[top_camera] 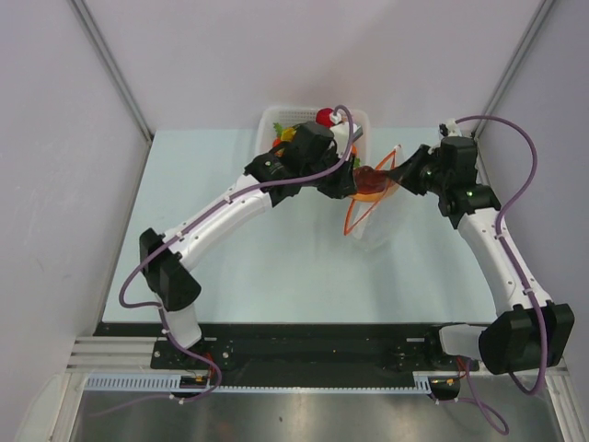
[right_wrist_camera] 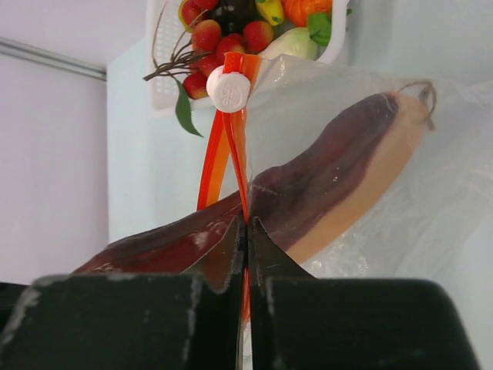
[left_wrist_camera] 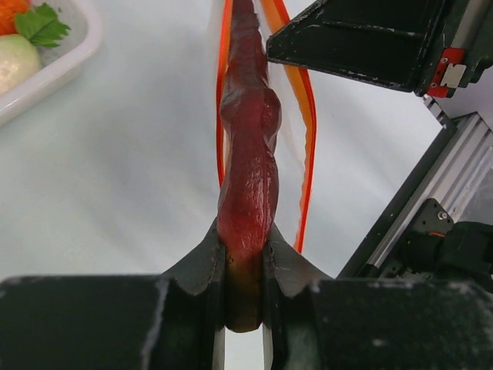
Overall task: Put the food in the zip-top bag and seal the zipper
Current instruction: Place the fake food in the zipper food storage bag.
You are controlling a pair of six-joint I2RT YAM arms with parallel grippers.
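While the left hand (left_wrist_camera: 246,239) gripped one end of the red-brown meat slab (left_wrist_camera: 250,146) between narrowly set fingers, the slab's far end reached between the orange-red lips of the zipper (right_wrist_camera: 223,162) into the clear zip-top bag (right_wrist_camera: 462,154). The right hand (right_wrist_camera: 246,225) was pinched tight on the zipper strip, holding that edge of the bag up over the surface (top_camera: 258,267). Red berries (right_wrist_camera: 231,38) and other toy foods lay in the white basket (top_camera: 270,118) just behind the bag.
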